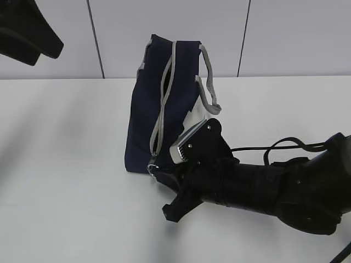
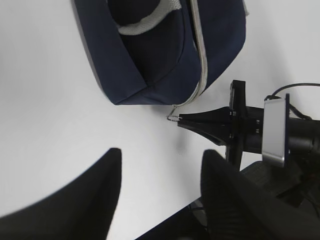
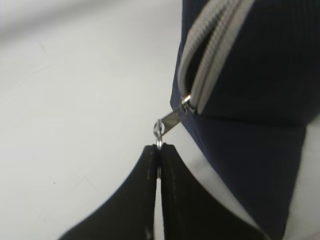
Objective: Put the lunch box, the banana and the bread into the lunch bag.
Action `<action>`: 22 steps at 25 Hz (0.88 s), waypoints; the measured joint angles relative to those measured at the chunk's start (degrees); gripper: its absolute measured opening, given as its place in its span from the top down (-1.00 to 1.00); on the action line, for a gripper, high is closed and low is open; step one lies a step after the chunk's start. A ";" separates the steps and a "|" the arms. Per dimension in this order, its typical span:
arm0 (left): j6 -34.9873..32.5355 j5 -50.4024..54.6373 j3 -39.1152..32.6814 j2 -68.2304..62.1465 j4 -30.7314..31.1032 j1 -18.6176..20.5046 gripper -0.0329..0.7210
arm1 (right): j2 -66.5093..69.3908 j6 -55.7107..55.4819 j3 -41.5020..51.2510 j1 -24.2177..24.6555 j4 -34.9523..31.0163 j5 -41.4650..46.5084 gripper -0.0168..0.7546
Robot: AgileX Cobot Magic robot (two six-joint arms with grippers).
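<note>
The navy lunch bag (image 1: 145, 115) stands on the white table, its grey zipper (image 1: 164, 93) running down the side that faces me. The slider sits at the low end, and the two grey rows gape slightly above it (image 3: 200, 60). My right gripper (image 1: 155, 170) is shut on the small metal ring of the zipper pull (image 3: 159, 134), close to the tabletop; it also shows in the left wrist view (image 2: 182, 119). My left gripper (image 2: 160, 162) is open and empty, held high at the far left (image 1: 33, 38). The lunch box, banana and bread are out of view.
The bag's grey handle (image 1: 208, 82) hangs over its right side above a white panel (image 1: 193, 121). A black cable (image 1: 274, 147) loops over the table behind my right arm. A panelled wall stands behind the table.
</note>
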State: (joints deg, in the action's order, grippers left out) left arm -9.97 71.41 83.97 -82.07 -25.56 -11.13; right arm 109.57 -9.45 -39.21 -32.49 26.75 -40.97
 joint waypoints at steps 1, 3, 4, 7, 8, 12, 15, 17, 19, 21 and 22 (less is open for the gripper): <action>0.00 0.00 0.00 0.00 0.00 0.00 -0.07 | -0.60 0.00 0.00 0.00 0.00 0.00 1.00; 0.00 0.00 0.00 0.00 0.00 0.00 -0.07 | -1.64 0.10 0.00 0.00 0.00 -0.11 1.00; 0.00 0.00 0.00 0.00 0.00 0.00 -0.07 | -2.15 0.10 0.00 0.00 0.00 -0.11 1.00; 0.00 0.00 0.00 0.00 0.00 0.00 -0.07 | -3.63 0.10 0.00 0.00 0.00 -0.11 1.00; 0.00 0.00 0.00 0.00 0.00 0.00 -0.07 | -4.26 0.10 0.00 0.00 0.02 -0.11 1.00; 0.00 0.00 0.00 0.00 -0.17 0.00 -0.07 | -6.57 0.10 0.04 0.00 0.13 -0.11 1.00; 0.00 0.00 0.00 -0.01 -0.72 0.00 -0.07 | -7.98 0.21 0.13 0.00 0.15 -0.21 1.00; 0.00 0.00 0.00 -0.01 -0.96 0.00 -0.07 | -8.74 0.21 0.17 0.00 0.25 -0.12 1.00; 0.00 0.00 0.00 -0.01 -1.07 0.00 -0.07 | -9.80 0.21 0.17 0.00 0.25 0.03 1.00; 0.00 0.00 0.00 -0.01 -1.07 0.00 -0.07 | -10.76 0.21 0.26 0.00 0.25 0.03 1.00; 0.00 0.00 0.00 -0.01 -1.07 0.00 -0.07 | -11.47 0.21 0.37 0.00 0.25 0.19 1.00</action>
State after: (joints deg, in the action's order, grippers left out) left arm -9.97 71.41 83.97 -82.08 -26.63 -11.13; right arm 98.10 -9.24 -38.83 -32.49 27.00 -40.77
